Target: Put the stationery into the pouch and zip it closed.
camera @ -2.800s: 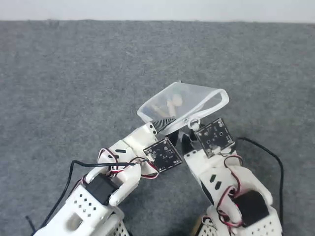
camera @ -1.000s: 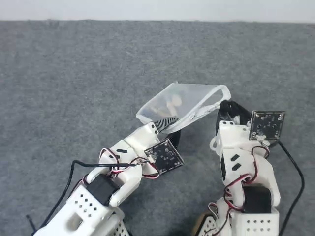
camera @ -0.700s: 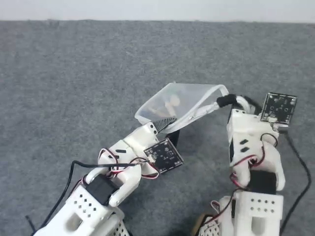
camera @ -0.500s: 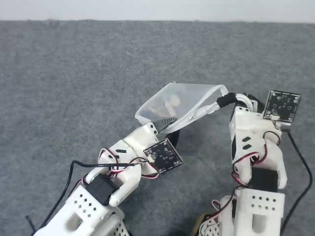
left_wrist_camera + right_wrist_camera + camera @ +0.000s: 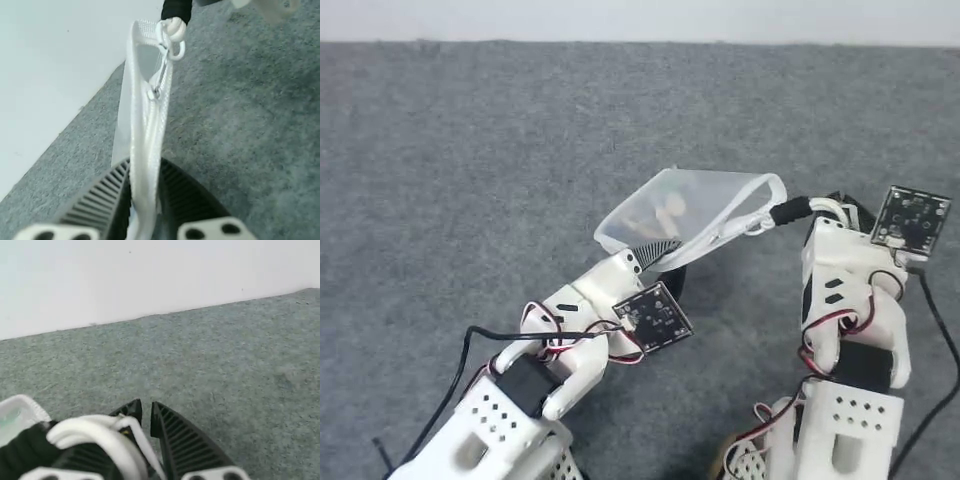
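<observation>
While the left gripper clamps tight on its near end, the pouch stands on edge over the grey mat, stationery inside. At the far corner, the right gripper pinches the zipper pull, its jaws nearly together.

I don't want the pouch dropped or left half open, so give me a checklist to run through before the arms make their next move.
1. Left gripper clamped on the pouch: ok. The pouch's edge sits between its jaws.
2. Stationery inside the pouch: ok. Shapes show through the wall.
3. Zipper run to the end: not yet. The slider is only about midway, and the stretch to the far corner is still open.
4. Right gripper holding the zipper pull: ok. Its tip meets the pull, jaws close together.
5. Pouch held taut between the arms: ok.
</observation>
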{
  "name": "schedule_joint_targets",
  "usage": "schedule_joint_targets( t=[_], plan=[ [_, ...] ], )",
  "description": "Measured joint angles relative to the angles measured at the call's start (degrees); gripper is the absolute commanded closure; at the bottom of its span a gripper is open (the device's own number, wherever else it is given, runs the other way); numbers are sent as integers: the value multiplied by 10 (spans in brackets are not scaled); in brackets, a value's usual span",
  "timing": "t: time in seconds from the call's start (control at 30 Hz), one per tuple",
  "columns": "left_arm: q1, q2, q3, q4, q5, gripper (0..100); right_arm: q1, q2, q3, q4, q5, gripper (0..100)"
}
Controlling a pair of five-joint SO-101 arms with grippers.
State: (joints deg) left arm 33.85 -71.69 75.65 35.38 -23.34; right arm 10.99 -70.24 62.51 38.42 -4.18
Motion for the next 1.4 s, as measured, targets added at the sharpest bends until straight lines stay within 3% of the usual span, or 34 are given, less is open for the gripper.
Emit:
schedule_joint_targets(
  t=[0.67, 0.9, 1.13, 1.4],
  plan=[
    [0, 0, 0, 0, 0, 991, 18, 220, -152, 55, -18, 992],
    [0, 0, 0, 0, 0, 991, 21, 229, -161, 55, -19, 992],
    [0, 0, 0, 0, 0, 991, 69, 266, -185, 44, -19, 992],
    [2, 6, 0, 0, 0, 991, 113, 413, -261, 44, -28, 992]
  ],
)
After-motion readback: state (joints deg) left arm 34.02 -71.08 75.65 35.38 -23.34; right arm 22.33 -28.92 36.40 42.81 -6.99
